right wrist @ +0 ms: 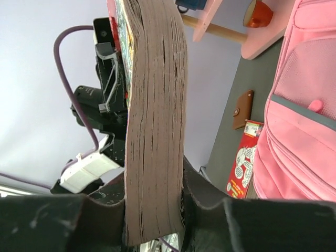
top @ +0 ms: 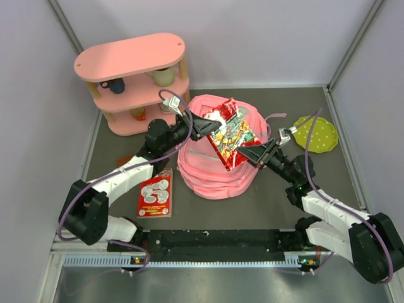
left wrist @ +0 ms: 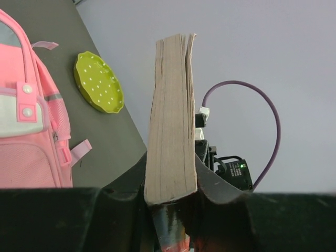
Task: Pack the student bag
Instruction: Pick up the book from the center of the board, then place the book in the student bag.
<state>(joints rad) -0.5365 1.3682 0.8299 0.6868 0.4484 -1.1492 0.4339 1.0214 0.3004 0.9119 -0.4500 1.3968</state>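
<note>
In the top view, the student bag (top: 214, 173), a large soft pink fabric backpack, is seen lying at mid-table, close to the back wall; a thick paperback book with a red patterned cover (top: 232, 134) is held tilted above its far half; the left gripper (top: 205, 126) is pinched on the book's far-left edge, the right gripper (top: 255, 151) on its near-right edge; bare dark grey table (top: 271, 208) is left in front of the bag and to its right; a pink oval three-tier shelf (top: 132, 60) is set in the far-left corner, a round lime-green white-dotted plate (top: 315, 134) near the right wall, a flat red-and-white card packet (top: 156, 192) just left of the bag; in the left wrist view, the book (left wrist: 170, 121) is shown edge-on, its pages clamped between both fingers (left wrist: 128, 184), with the bag (left wrist: 26, 121) and plate (left wrist: 98, 82) off to one side; in the right wrist view, the book (right wrist: 155, 121) is gripped likewise, the bag (right wrist: 304, 131) is seen alongside, and a small brown snap pouch (right wrist: 243, 109) lies beyond the packet (right wrist: 242, 163)
</note>
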